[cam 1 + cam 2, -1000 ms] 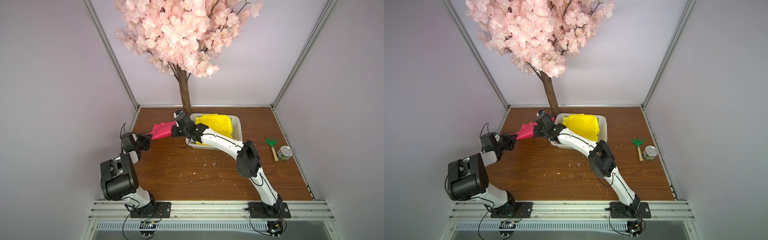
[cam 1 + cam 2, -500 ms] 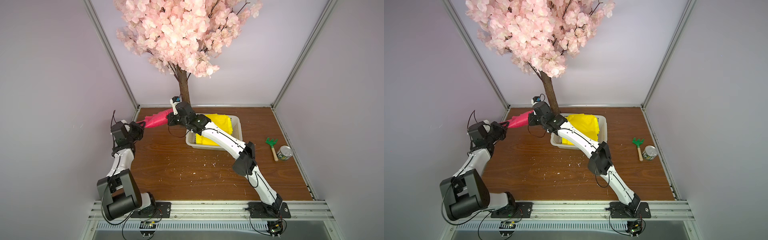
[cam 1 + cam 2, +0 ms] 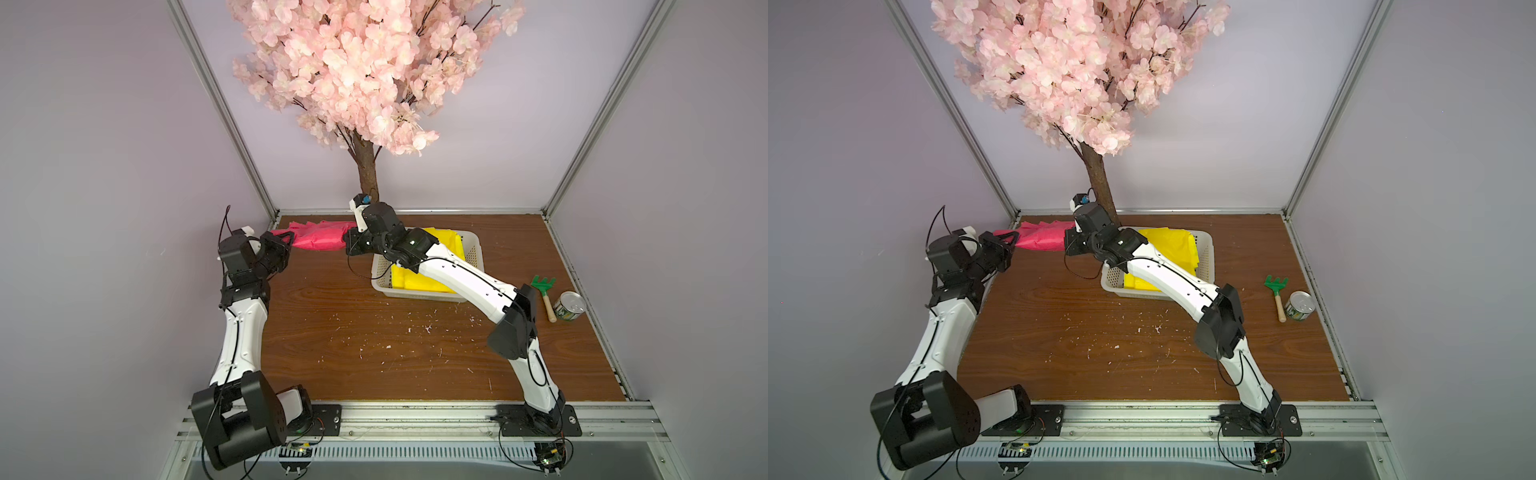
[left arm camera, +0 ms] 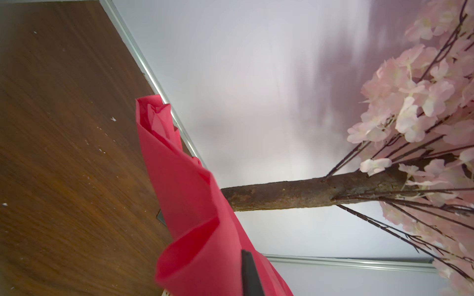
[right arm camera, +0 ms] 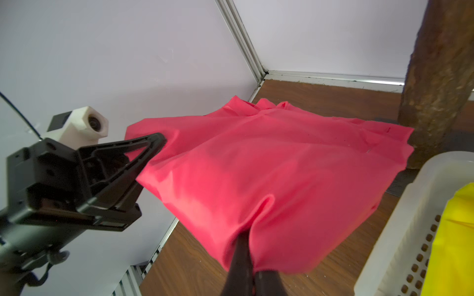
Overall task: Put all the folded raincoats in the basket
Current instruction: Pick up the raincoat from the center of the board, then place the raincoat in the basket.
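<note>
Now left jaws and right jaws clamped on pink raincoat [image 3: 318, 243], stretched between them above desk [image 3: 374, 332], beside basket [image 3: 473, 253] holding yellow raincoat [image 3: 409, 282].

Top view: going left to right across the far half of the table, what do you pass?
left tool → pink raincoat → right tool → white basket → green rake → tin can

The rough brown tree trunk [image 3: 368, 174] stands close beside the right gripper [image 3: 345, 245], the white perforated plastic basket [image 3: 473, 251] holding a yellow folded cloth [image 3: 409, 280] beside its wrist, the lilac wall [image 3: 124, 208] close behind the left gripper [image 3: 293, 240]; the pink crumpled raincoat [image 3: 318, 241] spans between them; wooden tabletop [image 3: 374, 345] beneath lies bare
</note>
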Motion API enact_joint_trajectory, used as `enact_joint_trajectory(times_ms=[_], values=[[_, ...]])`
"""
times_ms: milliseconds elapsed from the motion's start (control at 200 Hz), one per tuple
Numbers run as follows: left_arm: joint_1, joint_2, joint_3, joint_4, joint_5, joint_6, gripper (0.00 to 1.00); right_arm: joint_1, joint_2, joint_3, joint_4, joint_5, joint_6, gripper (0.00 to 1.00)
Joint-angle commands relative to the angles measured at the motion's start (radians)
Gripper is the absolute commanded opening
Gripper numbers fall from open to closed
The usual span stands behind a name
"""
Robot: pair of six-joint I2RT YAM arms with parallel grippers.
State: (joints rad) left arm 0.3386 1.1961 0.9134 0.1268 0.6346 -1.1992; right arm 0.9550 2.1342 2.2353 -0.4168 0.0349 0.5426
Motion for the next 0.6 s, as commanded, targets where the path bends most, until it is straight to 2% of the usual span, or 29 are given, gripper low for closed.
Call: enact_joint_trajectory(times_ms=[0, 190, 395, 595], values=[[-0.054, -0.030, 0.023, -0.017, 0.012, -0.001, 0.00, 0.026, -0.121, -0.058, 0.123, -0.006, -0.009, 0.00], [-0.130, -0.043, 0.040, -0.029, -0.022, -0.007, 0.00, 0.025, -0.248, -0.219, 0.175, 0.040, -0.012, 0.00], [-0.313, 0.005, 0.053, 0.006, -0.106, -0.013, 0.00, -0.003, -0.364, -0.397, 0.223, 0.098, -0.015, 0.00], [-0.470, 0.118, 0.105, 0.067, -0.169, -0.018, 0.00, -0.074, -0.504, -0.613, 0.285, 0.126, 0.008, 0.00]])
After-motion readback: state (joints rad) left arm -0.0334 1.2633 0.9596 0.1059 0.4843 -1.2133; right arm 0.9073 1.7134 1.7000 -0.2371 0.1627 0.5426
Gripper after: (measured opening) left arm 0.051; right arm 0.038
